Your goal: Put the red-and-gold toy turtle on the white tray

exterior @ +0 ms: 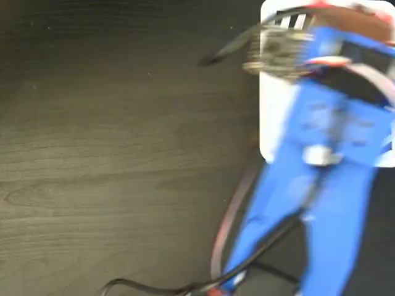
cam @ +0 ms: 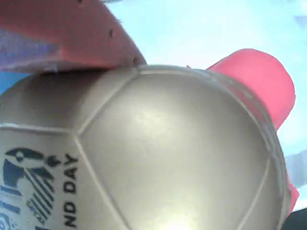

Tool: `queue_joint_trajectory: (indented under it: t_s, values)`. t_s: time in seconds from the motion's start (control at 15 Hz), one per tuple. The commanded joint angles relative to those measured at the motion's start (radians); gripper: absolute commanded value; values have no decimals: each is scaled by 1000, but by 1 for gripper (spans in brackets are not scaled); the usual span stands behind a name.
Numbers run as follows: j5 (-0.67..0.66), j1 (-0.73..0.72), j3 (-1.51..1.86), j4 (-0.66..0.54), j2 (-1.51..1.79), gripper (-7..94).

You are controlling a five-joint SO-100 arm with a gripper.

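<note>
The red-and-gold toy turtle (cam: 158, 153) fills the wrist view, its gold domed shell pressed up close to the lens, with black printed lettering at the lower left and a coral-red limb or head poking out at the upper right. A red finger (cam: 67, 36) of the claw lies flat against the top of the shell, touching it, so the claw appears pinched on the turtle, though the opposing finger is hidden from the wrist camera. Behind the shell the background is pale and bright, which fits the white tray (exterior: 274, 123) lying beneath. In the fixed view the blue arm (exterior: 327, 185) is smeared with motion blur and reaches up the right side of the picture, its wrist camera's circuit board a blurred shape at the tray's upper left corner, close to the dark stripes. The relation that matters is vertical: the turtle sits within the claw, over the tray. I judge the carry nearly done; the coming move calls for lowering before the fingers spread. How high the turtle hangs above the tray cannot be told.
</note>
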Motion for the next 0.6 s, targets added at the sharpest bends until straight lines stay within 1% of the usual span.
queue_joint_trajectory:
  t_s: [0.0,0.27,0.53]
  values:
    - [28,9,-60,-52,-52,0]
    - [77,-40,-100,-63,-210,0]
    - [98,-43,-80,-72,-259,0]
